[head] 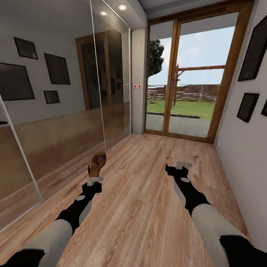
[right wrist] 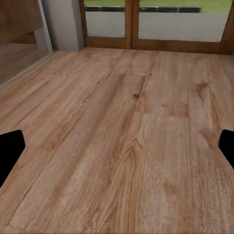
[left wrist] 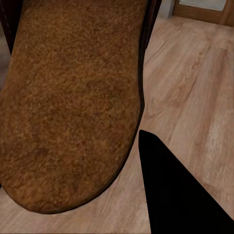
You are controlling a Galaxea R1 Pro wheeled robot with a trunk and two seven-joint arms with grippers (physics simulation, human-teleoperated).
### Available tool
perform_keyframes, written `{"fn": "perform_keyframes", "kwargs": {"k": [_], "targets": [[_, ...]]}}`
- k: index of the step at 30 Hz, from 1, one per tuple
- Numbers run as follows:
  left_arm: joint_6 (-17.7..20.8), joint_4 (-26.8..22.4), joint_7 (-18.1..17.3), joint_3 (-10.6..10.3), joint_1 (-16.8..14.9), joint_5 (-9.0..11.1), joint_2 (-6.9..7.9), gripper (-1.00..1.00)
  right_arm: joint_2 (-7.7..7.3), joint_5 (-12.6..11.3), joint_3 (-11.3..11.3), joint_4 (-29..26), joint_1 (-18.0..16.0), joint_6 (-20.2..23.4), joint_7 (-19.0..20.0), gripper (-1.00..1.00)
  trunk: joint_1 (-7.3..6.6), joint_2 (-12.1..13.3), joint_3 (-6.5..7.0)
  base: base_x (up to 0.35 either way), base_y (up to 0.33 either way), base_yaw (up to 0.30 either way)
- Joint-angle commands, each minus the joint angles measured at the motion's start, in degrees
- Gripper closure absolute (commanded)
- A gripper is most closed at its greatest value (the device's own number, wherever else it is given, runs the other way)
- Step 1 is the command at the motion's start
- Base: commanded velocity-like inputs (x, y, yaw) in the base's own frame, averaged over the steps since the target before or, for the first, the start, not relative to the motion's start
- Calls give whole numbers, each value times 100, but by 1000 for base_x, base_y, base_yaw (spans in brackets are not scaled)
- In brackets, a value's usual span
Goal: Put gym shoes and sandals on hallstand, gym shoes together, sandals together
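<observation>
A brown sandal (head: 97,164) stands upright in my left gripper (head: 95,180), which is shut on its heel end and holds it above the corridor floor (head: 141,193). In the left wrist view the sandal's tan footbed (left wrist: 73,102) looms close, with one dark finger (left wrist: 170,190) beside it. My right gripper (head: 183,164) hangs open over the bare wood planks; its two dark fingertips (right wrist: 9,151) sit at the edges of the right wrist view with nothing between them. The gym shoes and the hallstand are out of view.
A tall mirrored wall (head: 66,111) runs along the left side. A wood-framed glass door (head: 185,74) closes the far end of the corridor. The right wall (head: 241,148) carries dark picture frames. Wood floor stretches ahead between the arms.
</observation>
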Motion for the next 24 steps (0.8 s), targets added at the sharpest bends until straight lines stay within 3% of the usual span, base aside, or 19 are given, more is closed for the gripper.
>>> {"fn": "perform_keyframes", "kwargs": {"k": [1,18,24], "targets": [[-13,2,19,-15,-3,23,0,100,3,-28,-4,-3,-2,-1,-12,-100,2,-2,-6,349,-92,3],[-12,0,19,-15,-1,23,0,100,5,-28,-5,-13,-2,-8,-27,-100,2,-2,-6,348,-135,2],[-13,2,19,-15,-1,23,0,100,6,-28,-5,-13,-2,-8,-32,-100,2,-2,-6,344,-152,183]]}}
